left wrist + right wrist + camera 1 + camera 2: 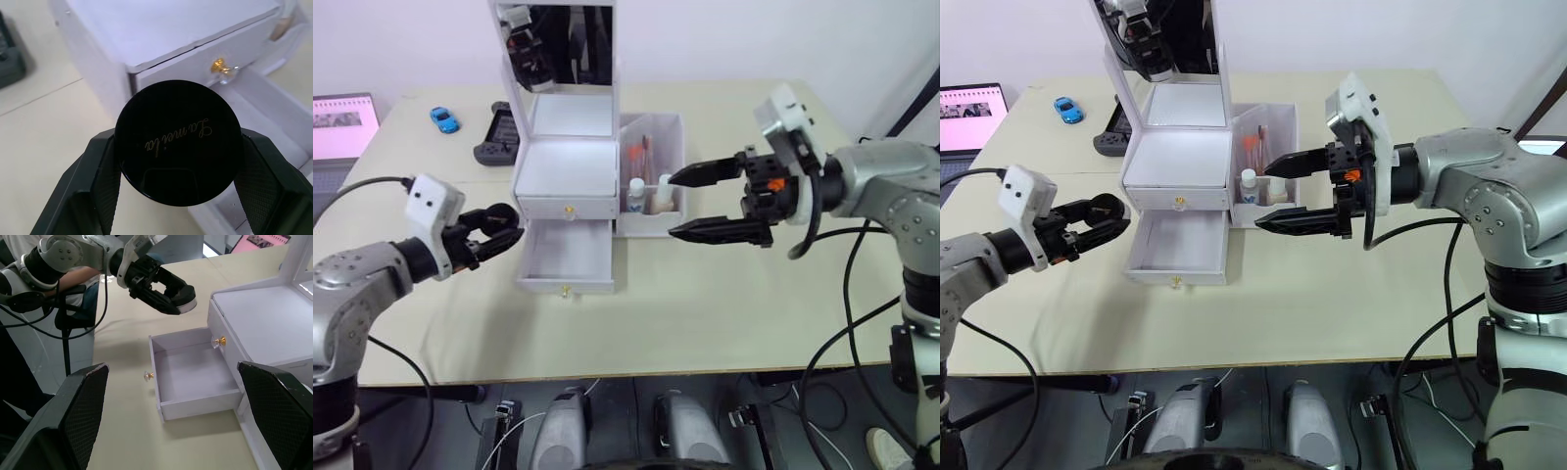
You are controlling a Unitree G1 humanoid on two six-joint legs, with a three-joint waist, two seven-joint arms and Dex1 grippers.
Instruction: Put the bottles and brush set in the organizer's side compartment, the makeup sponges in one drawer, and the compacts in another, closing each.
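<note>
A round black compact sits clenched between the left gripper's fingers, held above the tabletop just beside the organizer's pulled-out lower drawer. Its underside is hidden. The right gripper hangs spread wide and empty beside the side compartment.

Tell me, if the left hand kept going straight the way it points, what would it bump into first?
Probably the white organizer. The left hand, shut on a black compact, points at the organizer's front corner, just beside the pulled-out lower drawer. Depth is hard to judge, so it might reach the drawer's wall first.
</note>
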